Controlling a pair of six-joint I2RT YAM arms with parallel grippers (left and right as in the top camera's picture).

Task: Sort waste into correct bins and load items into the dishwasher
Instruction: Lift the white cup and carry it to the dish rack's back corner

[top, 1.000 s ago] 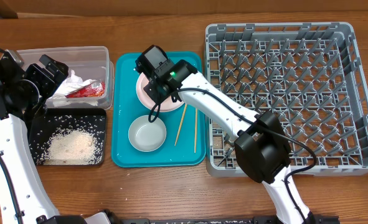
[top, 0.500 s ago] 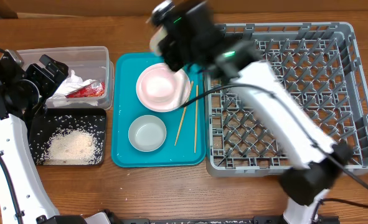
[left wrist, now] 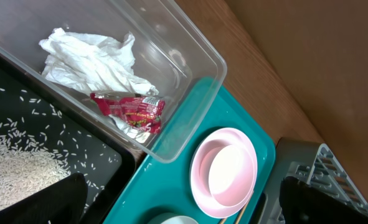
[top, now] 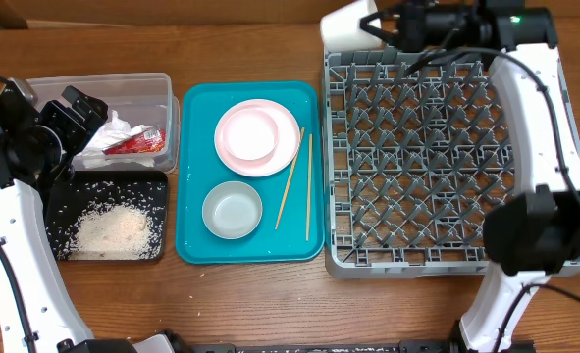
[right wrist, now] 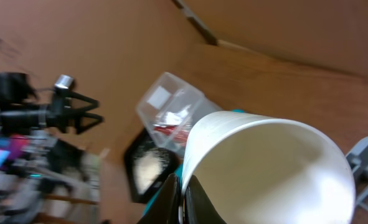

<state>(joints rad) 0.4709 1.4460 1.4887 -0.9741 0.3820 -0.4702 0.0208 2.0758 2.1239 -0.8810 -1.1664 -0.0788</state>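
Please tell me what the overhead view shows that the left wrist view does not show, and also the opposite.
Only overhead: the white cup in the right jaws by the rack's far left corner, nearly the whole rack, the grey-green bowl in full and both chopsticks along their length.
Only left wrist: no new thing, only closer detail, such as folds in the white paper.
Both: the clear tub with the red wrapper, rice in the black tray, and the pink bowl on the pink plate on the teal tray.

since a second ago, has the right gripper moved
Yes. The right gripper, now holding the white cup, went from above the pink plate up and right to the dish rack's top-left corner.
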